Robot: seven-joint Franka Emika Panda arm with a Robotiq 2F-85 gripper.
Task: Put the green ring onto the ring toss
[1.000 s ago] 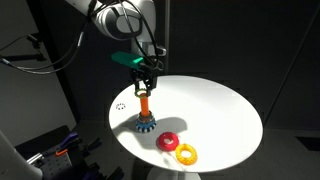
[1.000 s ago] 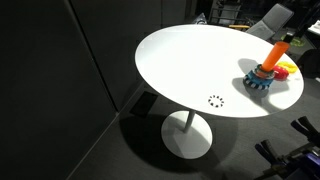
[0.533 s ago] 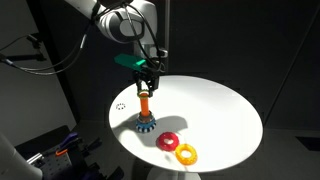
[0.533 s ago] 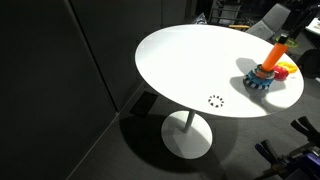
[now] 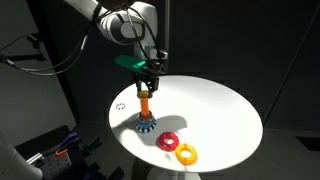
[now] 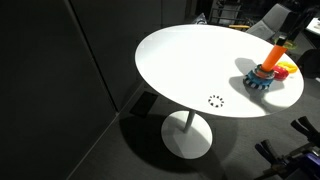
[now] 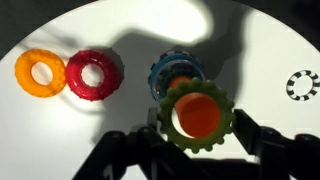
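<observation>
In the wrist view my gripper (image 7: 196, 122) is shut on the green ring (image 7: 196, 118), a small yellow-green ring with a knobbly rim. The orange peg (image 7: 197, 113) of the ring toss shows through the ring's hole, so the ring sits around the peg's top. The blue scalloped base (image 7: 162, 72) lies below on the white table. In an exterior view my gripper (image 5: 146, 83) hangs right over the peg (image 5: 145, 105) and base (image 5: 146, 125). In an exterior view the ring toss (image 6: 268, 66) stands at the right edge and my gripper is mostly cut off.
A red ring (image 7: 93, 74) and an orange-yellow ring (image 7: 40, 72) lie side by side on the round white table (image 5: 210, 110), near the ring toss. A small dotted circle mark (image 7: 302, 85) is on the tabletop. The table's edge is near the base.
My gripper with the green ring has sunk slightly over the peg from a second ago; in the last half second nothing visibly moved.
</observation>
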